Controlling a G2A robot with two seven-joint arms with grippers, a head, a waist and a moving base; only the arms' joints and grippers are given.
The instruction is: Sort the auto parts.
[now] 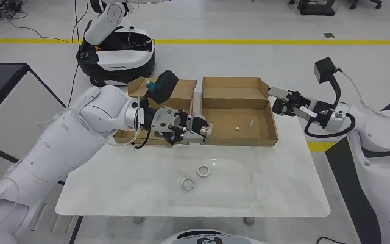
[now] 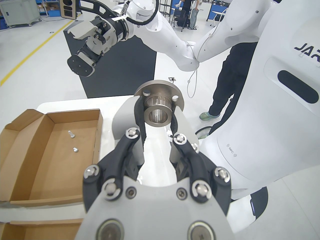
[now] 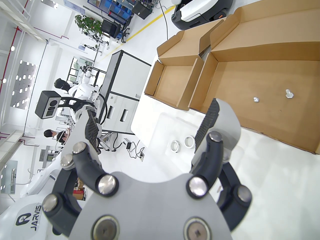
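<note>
The left gripper grips a flanged metal bushing by a near corner of the large cardboard box. The right gripper hangs spread open beside that box. Two rings lie in front of it.

Probably a robotics lab or factory hall; yellow floor line; a second wheeled robot; shelves of blue bins; desks with monitors.
</note>
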